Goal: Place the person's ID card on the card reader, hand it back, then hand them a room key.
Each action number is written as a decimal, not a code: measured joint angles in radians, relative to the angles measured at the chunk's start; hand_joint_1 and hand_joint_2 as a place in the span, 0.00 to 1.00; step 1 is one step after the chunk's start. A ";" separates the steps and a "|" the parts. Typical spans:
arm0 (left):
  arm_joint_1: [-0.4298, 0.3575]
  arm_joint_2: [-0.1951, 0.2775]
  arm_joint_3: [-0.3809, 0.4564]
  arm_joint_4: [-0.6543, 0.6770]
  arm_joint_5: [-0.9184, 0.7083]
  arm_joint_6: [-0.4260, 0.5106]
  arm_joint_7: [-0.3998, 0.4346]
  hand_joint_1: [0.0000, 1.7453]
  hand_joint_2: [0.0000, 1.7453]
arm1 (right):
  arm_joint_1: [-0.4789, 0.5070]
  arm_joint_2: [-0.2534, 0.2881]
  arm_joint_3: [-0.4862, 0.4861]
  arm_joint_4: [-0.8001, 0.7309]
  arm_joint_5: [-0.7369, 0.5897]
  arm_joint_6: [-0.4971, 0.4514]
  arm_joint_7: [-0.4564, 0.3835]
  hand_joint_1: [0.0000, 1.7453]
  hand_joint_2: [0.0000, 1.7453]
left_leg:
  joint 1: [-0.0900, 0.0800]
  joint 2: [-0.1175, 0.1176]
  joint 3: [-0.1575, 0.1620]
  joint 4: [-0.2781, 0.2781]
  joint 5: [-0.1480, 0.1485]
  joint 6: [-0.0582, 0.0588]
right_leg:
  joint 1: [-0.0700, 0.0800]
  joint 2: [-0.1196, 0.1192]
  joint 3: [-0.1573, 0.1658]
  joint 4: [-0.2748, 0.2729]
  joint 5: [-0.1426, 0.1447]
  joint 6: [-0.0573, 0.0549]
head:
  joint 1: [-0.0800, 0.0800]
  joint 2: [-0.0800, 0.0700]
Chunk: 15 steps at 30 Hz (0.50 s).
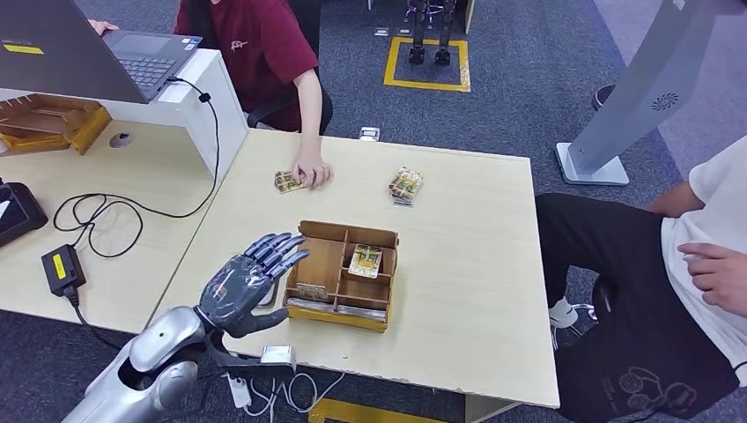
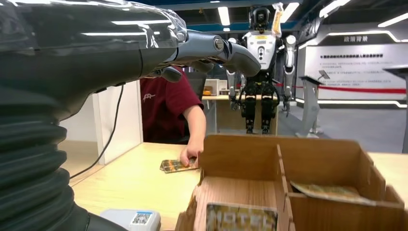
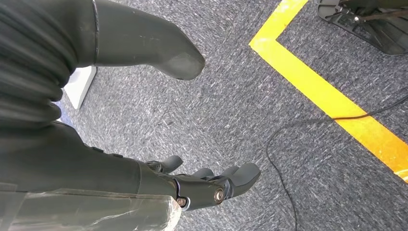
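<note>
A light wooden table (image 1: pixel 458 291) stands on grey carpet in an open hall, with a raised counter and a laptop (image 1: pixel 97 48) at its far left. Nearest the robot, the left hand (image 1: pixel 251 282) hovers above the table's near edge, holding nothing, its fingers extended and apart, pointing toward the far side. Just beside it sits a cardboard organiser (image 1: pixel 339 273) of several compartments; 2 compartments each hold a patterned card (image 1: pixel 366 260), judged to be a room key. A small white device (image 1: pixel 277 355) lies at the table's near edge, possibly the card reader, though this cannot be confirmed. Farther off, a person in a red shirt presses a few patterned cards to the table under their hand (image 1: pixel 313 172). A second stack of cards (image 1: pixel 405 186) lies well apart. The right hand (image 3: pixel 207 185) hangs over the floor, empty, fingers open and extended. The step in hand appears to be the first: collecting the ID card. The next move calls for a forward reach past the organiser.
</note>
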State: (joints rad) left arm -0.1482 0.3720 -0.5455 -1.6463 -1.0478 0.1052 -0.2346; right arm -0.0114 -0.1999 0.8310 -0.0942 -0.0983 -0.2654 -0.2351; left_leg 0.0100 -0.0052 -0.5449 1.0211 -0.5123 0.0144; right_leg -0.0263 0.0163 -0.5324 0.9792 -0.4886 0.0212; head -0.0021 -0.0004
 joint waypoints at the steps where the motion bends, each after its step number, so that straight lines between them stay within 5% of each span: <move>1: -0.001 0.004 -0.008 0.004 -0.006 0.000 0.007 0.00 1.00 | 0.000 0.000 0.000 0.000 0.000 0.000 0.001 0.00 1.00 | 0.000 0.000 0.000 0.000 0.000 0.000 | 0.000 0.000 0.000 0.000 0.000 0.000 | 0.000 0.000; 15: -0.034 0.010 -0.077 0.056 -0.060 -0.009 0.065 0.00 1.00 | -0.002 0.000 0.005 0.000 -0.010 -0.003 0.002 0.00 1.00 | 0.000 0.000 0.000 0.000 0.000 0.000 | 0.000 0.000 0.000 0.000 0.000 0.000 | 0.000 0.000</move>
State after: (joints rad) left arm -0.1823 0.3821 -0.6222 -1.5907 -1.1077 0.0964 -0.1694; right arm -0.0129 -0.1999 0.8357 -0.0942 -0.1080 -0.2682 -0.2335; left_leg 0.0100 -0.0052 -0.5448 1.0211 -0.5122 0.0144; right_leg -0.0263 0.0163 -0.5325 0.9793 -0.4886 0.0213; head -0.0020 -0.0004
